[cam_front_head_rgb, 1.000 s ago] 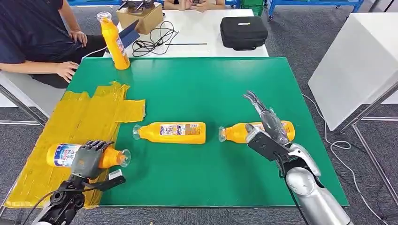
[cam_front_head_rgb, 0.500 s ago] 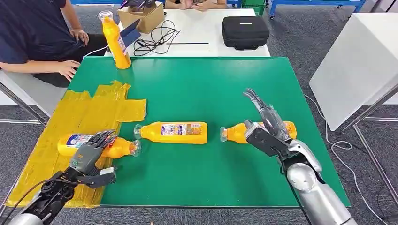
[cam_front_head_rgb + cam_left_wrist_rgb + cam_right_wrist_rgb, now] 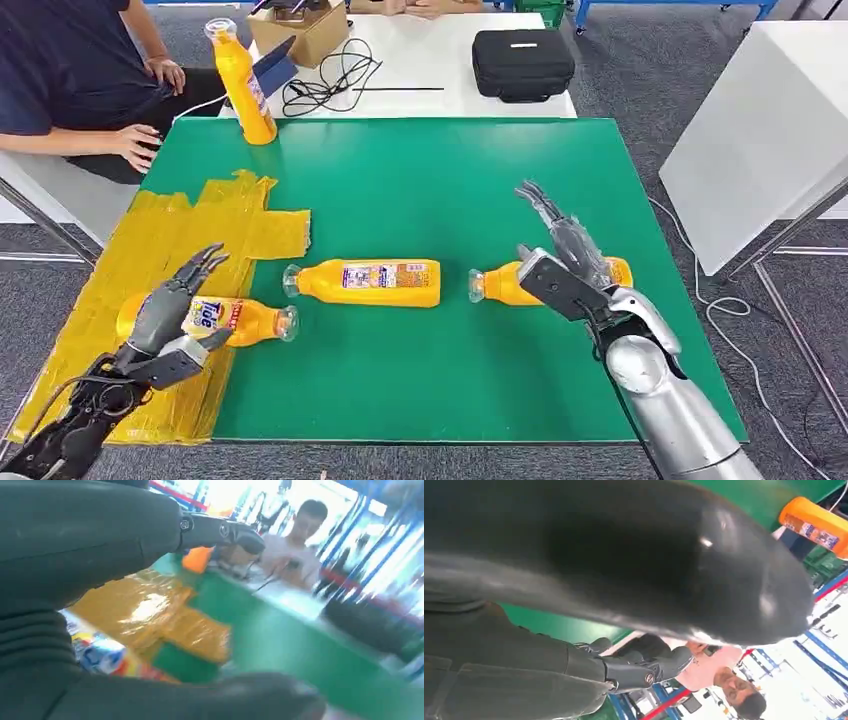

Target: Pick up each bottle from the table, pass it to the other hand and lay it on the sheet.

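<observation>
Yellow crinkled sheeting [image 3: 165, 255] covers the near-left part of the green table top [image 3: 440, 180], and one orange plastic bottle with a blue and white label [image 3: 215, 318] lies on it on its side, its clear cap end reaching just past the sheet's edge onto the green. The robot's left hand [image 3: 165, 315] hovers over the base end of this labelled bottle with its dark fingers [image 3: 198, 268] spread and lifted, holding nothing. In the left wrist view the label shows as a blurred blue and white patch [image 3: 102, 657] beside the grey ribbed cover.

A second orange bottle with a pale printed label [image 3: 365, 283] lies on its side on the bare green surface near the middle of the table, cap toward the sheet. Just beyond it, toward the robot's right, a third orange bottle [image 3: 505, 282] lies on its side, partly hidden by the right hand [image 3: 560, 262]. That hand sits over the bottle's body with its fingers stretched out straight and apart; whether it touches the bottle cannot be told, and it grips nothing.

A fourth orange bottle [image 3: 243, 85] stands upright at the far left corner of the green top. Behind it are a cardboard box [image 3: 305, 35], a coil of black cable [image 3: 330, 80] and a black zipped case [image 3: 522, 65] on a white table [image 3: 420, 70]. A seated person's hand [image 3: 135, 148] rests by the far left edge.
</observation>
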`<state>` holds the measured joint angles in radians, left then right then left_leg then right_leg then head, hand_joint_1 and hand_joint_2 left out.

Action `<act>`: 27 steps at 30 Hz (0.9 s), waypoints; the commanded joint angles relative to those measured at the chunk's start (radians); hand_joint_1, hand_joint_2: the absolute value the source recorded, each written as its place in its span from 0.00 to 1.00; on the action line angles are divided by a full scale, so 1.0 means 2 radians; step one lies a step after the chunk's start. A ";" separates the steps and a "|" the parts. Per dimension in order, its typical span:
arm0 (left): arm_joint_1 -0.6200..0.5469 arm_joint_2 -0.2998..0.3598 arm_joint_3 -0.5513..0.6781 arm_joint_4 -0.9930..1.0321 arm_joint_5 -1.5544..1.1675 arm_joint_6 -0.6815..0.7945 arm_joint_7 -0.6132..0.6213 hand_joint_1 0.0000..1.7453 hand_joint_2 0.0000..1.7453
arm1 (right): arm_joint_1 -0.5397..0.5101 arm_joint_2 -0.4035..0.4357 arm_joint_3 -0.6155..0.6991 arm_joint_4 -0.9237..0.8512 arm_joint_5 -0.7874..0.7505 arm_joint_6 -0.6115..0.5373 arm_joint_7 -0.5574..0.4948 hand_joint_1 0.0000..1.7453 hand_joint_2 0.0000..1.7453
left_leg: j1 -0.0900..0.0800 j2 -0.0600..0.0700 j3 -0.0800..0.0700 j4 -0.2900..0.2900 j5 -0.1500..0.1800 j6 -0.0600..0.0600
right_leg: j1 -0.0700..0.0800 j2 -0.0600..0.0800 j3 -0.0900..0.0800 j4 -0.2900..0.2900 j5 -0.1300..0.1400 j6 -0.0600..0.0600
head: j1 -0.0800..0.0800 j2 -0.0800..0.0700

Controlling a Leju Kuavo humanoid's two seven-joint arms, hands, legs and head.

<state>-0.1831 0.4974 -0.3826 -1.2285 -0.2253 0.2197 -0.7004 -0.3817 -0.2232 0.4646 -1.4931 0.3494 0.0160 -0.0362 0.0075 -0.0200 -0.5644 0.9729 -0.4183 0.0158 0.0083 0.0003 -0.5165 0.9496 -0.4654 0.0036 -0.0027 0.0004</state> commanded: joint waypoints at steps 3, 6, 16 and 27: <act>0.052 -0.066 0.192 -0.134 0.178 -0.147 0.001 0.00 0.00 | 0.017 -0.022 -0.014 0.051 0.051 -0.028 -0.017 0.00 0.00 | 0.000 0.001 0.001 0.000 -0.001 0.000 | 0.000 0.000 0.001 -0.001 0.000 0.001 | 0.000 0.000; 0.063 -0.076 0.221 -0.133 0.229 -0.190 0.004 0.00 0.00 | 0.069 -0.064 -0.054 0.042 0.077 -0.033 -0.031 0.00 0.00 | 0.000 0.000 0.003 -0.001 -0.001 0.000 | 0.000 -0.001 0.003 -0.003 -0.001 0.001 | 0.000 0.000; 0.063 -0.074 0.245 -0.124 0.307 -0.245 0.031 0.00 0.00 | 0.104 -0.069 -0.092 0.013 0.101 -0.003 -0.052 0.00 0.00 | 0.000 0.001 -0.001 0.000 -0.001 0.000 | 0.000 0.000 -0.001 -0.001 0.000 0.001 | 0.000 0.000; 0.061 -0.079 0.260 -0.127 0.358 -0.262 0.072 0.00 0.00 | 0.028 -0.054 -0.039 0.059 0.136 0.024 -0.021 0.00 1.00 | 0.000 0.003 -0.001 0.000 -0.001 0.000 | 0.000 0.002 -0.001 -0.001 0.000 0.001 | 0.000 0.000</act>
<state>-0.0345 0.3777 0.0896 -1.5068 0.3849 -0.2670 -0.6371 -0.1607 -0.3620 0.2971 -1.4733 0.5790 0.0041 -0.1309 0.0077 -0.0179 -0.5689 0.9732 -0.4188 0.0160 0.0082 0.0013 -0.5213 0.9492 -0.4654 0.0037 -0.0027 0.0004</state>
